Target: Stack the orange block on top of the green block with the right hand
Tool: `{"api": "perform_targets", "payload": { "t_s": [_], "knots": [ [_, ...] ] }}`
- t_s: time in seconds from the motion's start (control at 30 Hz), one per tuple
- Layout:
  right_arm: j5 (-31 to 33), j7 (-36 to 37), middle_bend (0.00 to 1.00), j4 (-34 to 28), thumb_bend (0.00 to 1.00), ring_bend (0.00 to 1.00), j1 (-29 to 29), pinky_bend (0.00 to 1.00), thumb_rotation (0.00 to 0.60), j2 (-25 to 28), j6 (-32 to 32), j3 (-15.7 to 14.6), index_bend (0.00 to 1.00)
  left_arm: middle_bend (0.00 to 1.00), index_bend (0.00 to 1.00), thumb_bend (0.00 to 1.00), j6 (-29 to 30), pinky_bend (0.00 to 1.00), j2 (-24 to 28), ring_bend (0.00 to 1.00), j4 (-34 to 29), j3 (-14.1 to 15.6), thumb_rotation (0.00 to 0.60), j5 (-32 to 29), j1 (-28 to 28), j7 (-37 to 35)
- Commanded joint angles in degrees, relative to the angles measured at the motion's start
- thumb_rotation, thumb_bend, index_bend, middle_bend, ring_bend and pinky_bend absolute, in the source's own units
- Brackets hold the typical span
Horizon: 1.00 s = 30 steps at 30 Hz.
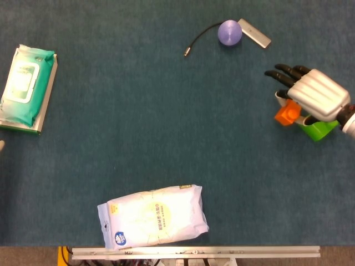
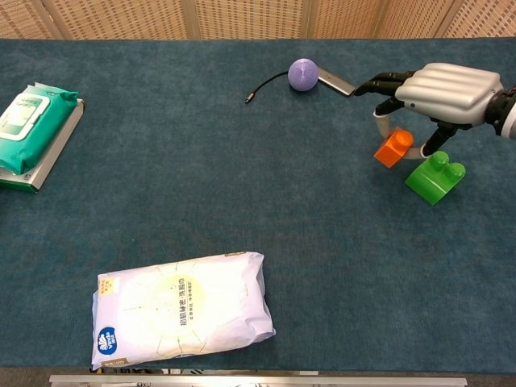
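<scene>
My right hand (image 1: 313,94) (image 2: 443,85) holds the small orange block (image 1: 287,114) (image 2: 394,147) pinched under its fingers, lifted off the cloth. The green block (image 1: 318,129) (image 2: 435,177) stands on the blue table just right of and below the orange one; in the head view the hand partly covers it. In the chest view the orange block hangs to the upper left of the green block, apart from it. Only a fingertip of my left hand shows, at the left edge of the head view.
A purple ball (image 1: 229,32) (image 2: 303,74) with a black cable (image 1: 197,42) and a grey stick (image 1: 254,33) lies at the back. A green wipes pack (image 1: 25,87) (image 2: 31,133) sits far left, a white pouch (image 1: 153,216) (image 2: 179,306) near the front edge.
</scene>
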Motion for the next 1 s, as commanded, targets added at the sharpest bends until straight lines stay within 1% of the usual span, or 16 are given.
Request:
{"api": "perform_targets", "payload": {
  "t_s": [0.03, 0.13, 0.27, 0.47, 0.67, 0.83, 1.0],
  "knots": [
    [1.84, -1.85, 0.10, -1.80, 0.22, 0.00, -0.64, 0.22, 0.600, 1.01, -1.20, 0.69, 0.62, 0.38, 0.36, 0.11, -0.04, 0.54, -0.02, 0.39, 0.09, 0.05, 0.600, 0.16, -0.02, -0.26],
    [4.04, -3.68, 0.10, -4.08, 0.22, 0.00, -1.12, 0.21, 0.600, 2.10, -2.67, 1.19, 0.62, 0.38, 0.36, 0.11, -0.10, 0.54, -0.04, 0.39, 0.27, 0.13, 0.600, 0.33, -0.02, -0.73],
    [8.53, -6.80, 0.10, -7.79, 0.22, 0.00, -1.92, 0.20, 0.600, 3.67, -4.68, 2.26, 0.62, 0.38, 0.36, 0.11, -0.22, 0.54, 0.03, 0.39, 0.57, 0.20, 0.600, 0.62, -0.05, -1.48],
    [15.79, -12.54, 0.10, -12.92, 0.23, 0.00, -3.10, 0.20, 0.600, 5.32, -6.30, 3.80, 0.62, 0.38, 0.36, 0.11, -0.37, 0.54, 0.08, 0.39, 1.03, 0.35, 0.600, 1.09, -0.11, -2.54],
    [22.20, -18.02, 0.10, -16.18, 0.24, 0.00, -3.93, 0.20, 0.600, 5.89, -6.48, 4.83, 0.62, 0.38, 0.36, 0.11, -0.50, 0.54, 0.05, 0.39, 1.34, 0.56, 0.600, 1.32, -0.05, -3.13],
    [23.88, -19.50, 0.10, -17.40, 0.24, 0.00, -4.76, 0.20, 0.600, 5.78, -6.14, 4.95, 0.62, 0.38, 0.36, 0.11, -0.61, 0.54, 0.06, 0.39, 1.44, 0.64, 0.600, 1.36, -0.02, -3.44],
    [23.02, -18.95, 0.10, -17.59, 0.24, 0.00, -5.72, 0.20, 0.600, 5.24, -5.98, 4.72, 0.62, 0.38, 0.36, 0.11, -0.62, 0.54, 0.03, 0.39, 1.42, 0.68, 0.600, 1.36, 0.01, -3.48]
  ]
}}
